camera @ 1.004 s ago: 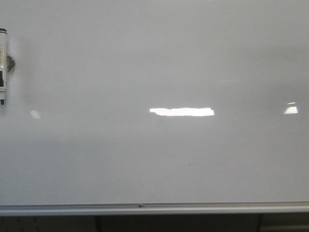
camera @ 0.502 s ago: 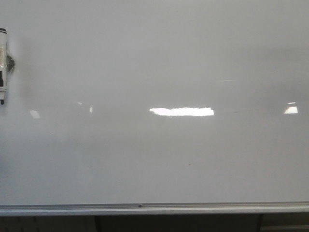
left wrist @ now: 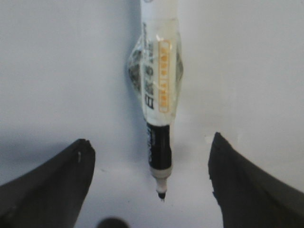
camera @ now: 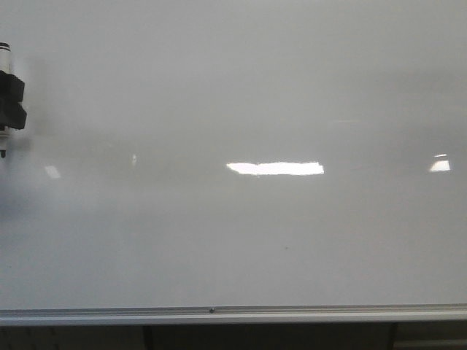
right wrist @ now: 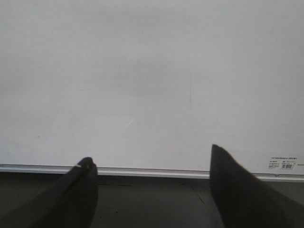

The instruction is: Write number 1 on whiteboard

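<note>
The whiteboard fills the front view, glossy, with a silver rail along its lower edge. No black stroke of the number 1 shows on it. A white marker pen with a black band lies on the board at the far left, its bare tip pointing to the rail. My left gripper shows there as black fingers over the pen. In the left wrist view the pen lies between the fingers of my left gripper, which is open, both fingers clear of it. My right gripper is open and empty over the rail.
Bright ceiling-light reflections lie on the board. A faint thin grey vertical trace shows on the board in the right wrist view, and a small label sits near the rail. Dark floor lies below the rail.
My left gripper's black fingers have come into the front view at the pen on the far left. The pen has not moved.
</note>
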Controlling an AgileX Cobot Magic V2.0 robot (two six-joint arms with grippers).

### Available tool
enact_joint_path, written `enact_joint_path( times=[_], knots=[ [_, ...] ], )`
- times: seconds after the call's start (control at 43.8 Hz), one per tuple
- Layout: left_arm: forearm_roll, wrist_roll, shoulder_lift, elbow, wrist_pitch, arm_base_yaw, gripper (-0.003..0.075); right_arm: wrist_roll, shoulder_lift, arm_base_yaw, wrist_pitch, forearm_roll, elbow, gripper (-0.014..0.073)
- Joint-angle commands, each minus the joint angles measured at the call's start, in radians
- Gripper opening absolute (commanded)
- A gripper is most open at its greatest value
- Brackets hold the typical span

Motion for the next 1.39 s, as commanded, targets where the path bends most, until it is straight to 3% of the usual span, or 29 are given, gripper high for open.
enact_joint_path(
  times=[0.0,0.228,0.525,1.004,1.118,1.232,1.369],
  knots=[
    [-0.009,-0.012,-0.005,-0.057,-0.076,-0.007,0.049,-0.005,0.013,-0.005,-0.08,0.007,-0.026,0.0527],
    [-0.009,-0.012,0.025,-0.093,-0.072,-0.017,0.0482,-0.005,0.013,-0.005,-0.081,0.007,-0.026,0.0527],
    [-0.009,-0.012,0.047,-0.093,-0.082,-0.047,0.0302,-0.005,0.013,-0.005,-0.081,0.007,-0.026,0.0527],
    [-0.009,-0.012,0.059,-0.093,-0.097,-0.032,0.0069,-0.005,0.013,-0.005,-0.081,0.007,-0.026,0.0527],
    [0.0,-0.012,0.059,-0.093,-0.085,-0.031,0.0048,-0.005,0.013,-0.005,-0.091,0.007,-0.026,0.0527],
    [0.071,-0.012,0.039,-0.097,-0.034,-0.031,0.0048,-0.005,0.013,-0.005,-0.1,0.007,-0.026,0.0527],
    [0.171,-0.012,-0.026,-0.134,0.181,-0.036,0.0048,-0.005,0.015,-0.005,-0.086,0.008,-0.038,0.0527]
  ],
)
